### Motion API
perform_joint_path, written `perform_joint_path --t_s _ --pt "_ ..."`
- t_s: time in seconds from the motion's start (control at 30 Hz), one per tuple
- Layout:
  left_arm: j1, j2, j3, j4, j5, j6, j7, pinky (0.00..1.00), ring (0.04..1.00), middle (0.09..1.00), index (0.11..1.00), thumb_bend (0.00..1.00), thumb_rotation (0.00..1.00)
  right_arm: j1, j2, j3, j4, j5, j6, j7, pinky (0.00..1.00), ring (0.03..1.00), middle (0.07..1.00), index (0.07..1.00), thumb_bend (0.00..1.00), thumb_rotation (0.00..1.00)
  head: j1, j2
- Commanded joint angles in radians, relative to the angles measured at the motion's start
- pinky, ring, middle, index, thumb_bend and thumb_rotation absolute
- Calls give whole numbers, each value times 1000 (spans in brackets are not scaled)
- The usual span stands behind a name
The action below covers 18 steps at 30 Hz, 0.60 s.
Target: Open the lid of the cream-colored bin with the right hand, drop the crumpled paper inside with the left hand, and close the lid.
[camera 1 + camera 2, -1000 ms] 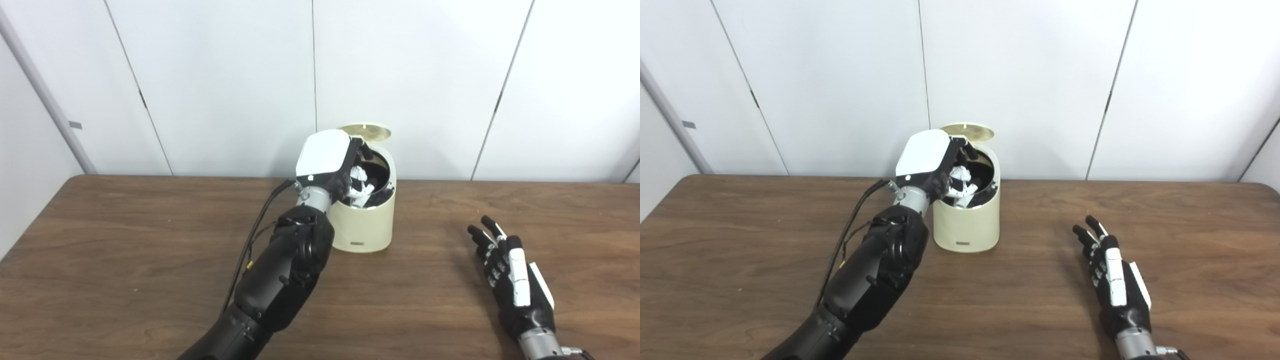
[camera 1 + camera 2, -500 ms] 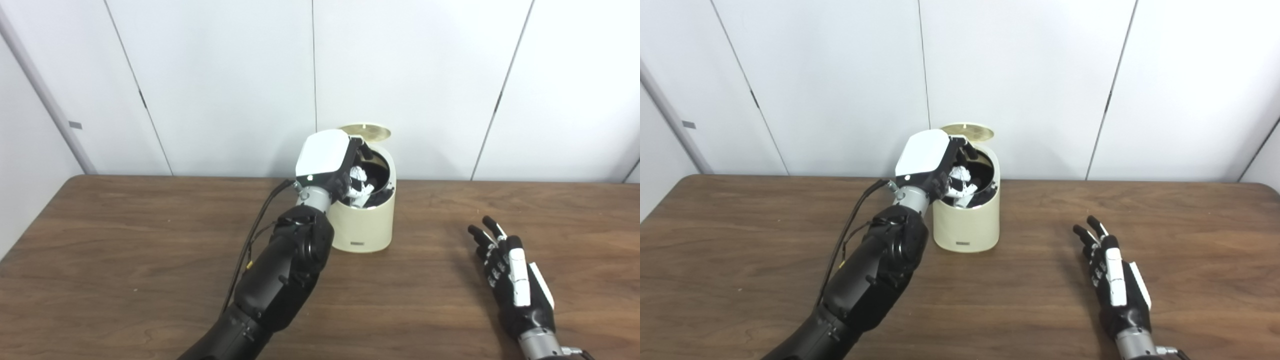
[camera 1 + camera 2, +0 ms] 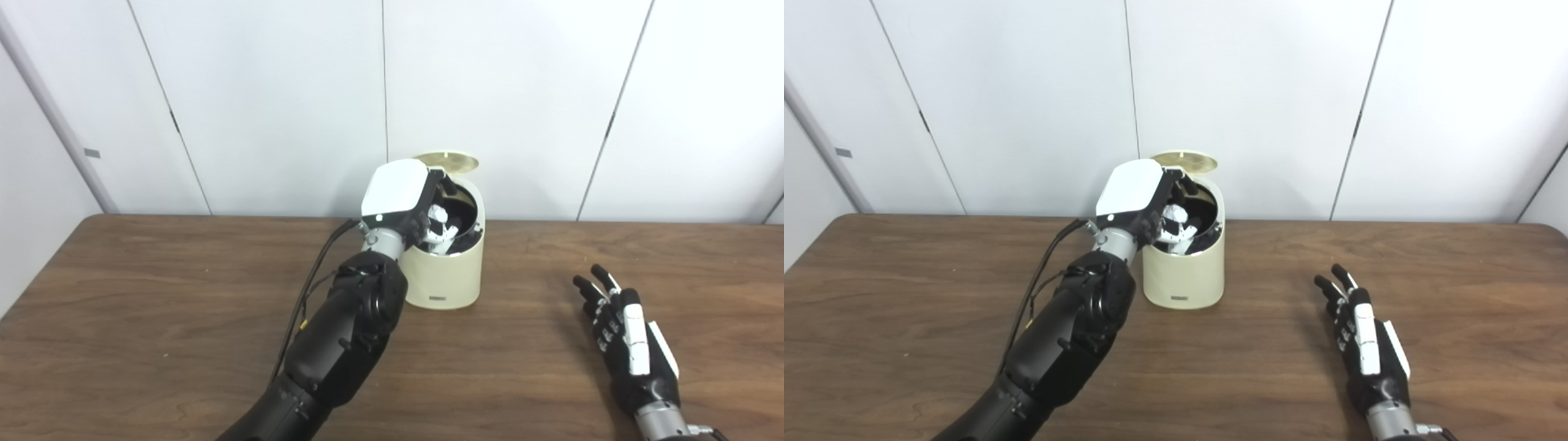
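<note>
My left robot hand (image 3: 401,199) sits over the open mouth of the cream-colored bin (image 3: 446,269), fingers curled on the crumpled paper (image 3: 438,215), lid (image 3: 447,161) tipped up behind. My right robot hand (image 3: 631,343) hovers unclenched and empty above the counter (image 3: 153,318). If I release off-centre, I reckon the paper may catch the rim or nudge the lid shut

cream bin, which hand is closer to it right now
Left. The left hand is right at the open mouth of the cream bin, fingers reaching inside beside the crumpled paper. The right hand hovers above the table, well off to the bin's right.
</note>
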<state>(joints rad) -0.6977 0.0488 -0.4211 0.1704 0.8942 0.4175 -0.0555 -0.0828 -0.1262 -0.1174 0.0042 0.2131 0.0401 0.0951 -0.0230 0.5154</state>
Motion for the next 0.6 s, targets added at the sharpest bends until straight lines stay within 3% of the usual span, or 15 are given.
perform_joint_path --t_s 0.0,0.23,0.57 --pt "-6 -4 2 -10 -18 21 -41 612 727 749 724 891 139 6 -8 0 15 5 20 9 1000 962 881 950 498 1000 0 2" --pt "-6 -13 26 -25 -33 29 -57 651 756 772 723 889 182 6 -11 0 12 4 30 8 1000 958 880 946 495 1000 3 4" --pt "-3 -18 37 -17 -44 33 -47 656 763 767 722 858 148 2 -16 1 20 0 27 9 1000 952 876 944 488 1000 9 4"
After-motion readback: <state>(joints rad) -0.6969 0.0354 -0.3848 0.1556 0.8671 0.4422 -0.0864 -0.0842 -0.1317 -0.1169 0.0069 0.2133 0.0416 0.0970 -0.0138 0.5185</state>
